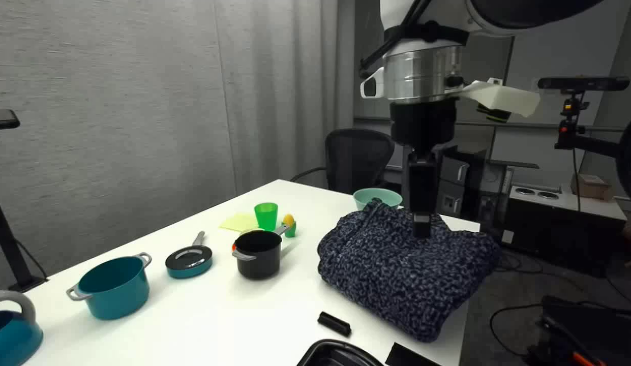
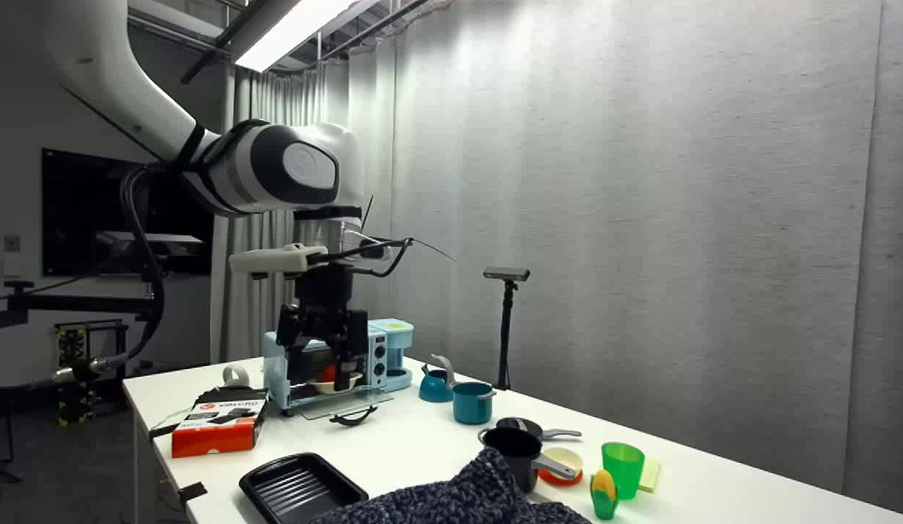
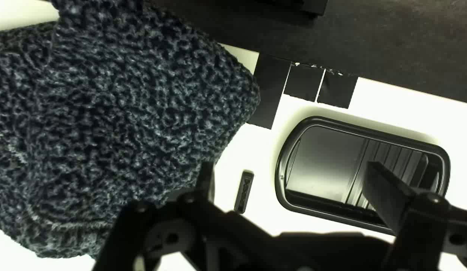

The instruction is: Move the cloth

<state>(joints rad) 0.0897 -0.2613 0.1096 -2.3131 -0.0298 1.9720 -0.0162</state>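
Note:
The cloth is dark navy-blue with light speckles. It lies rumpled in a heap on the white table in an exterior view (image 1: 386,274); only its upper part shows at the bottom of an exterior view (image 2: 458,502). In the wrist view the cloth (image 3: 124,113) fills the left side. My gripper (image 3: 289,169) is open with nothing between its fingers. Its left finger overlaps the cloth's edge in that view, its right finger overlaps the black tray. The gripper (image 1: 422,226) hides a bit of the cloth in an exterior view, and it hangs above the table, apart from the cloth, in an exterior view (image 2: 319,382).
A ridged black tray (image 3: 363,169) and a small black bar (image 3: 244,192) lie beside the cloth. A black pot (image 1: 258,254), green cup (image 1: 266,216) and teal pot (image 1: 114,287) stand along the table. A mint bowl (image 1: 376,197) is behind the cloth. A toy oven (image 2: 386,364) and red-white box (image 2: 222,422) stand farther off.

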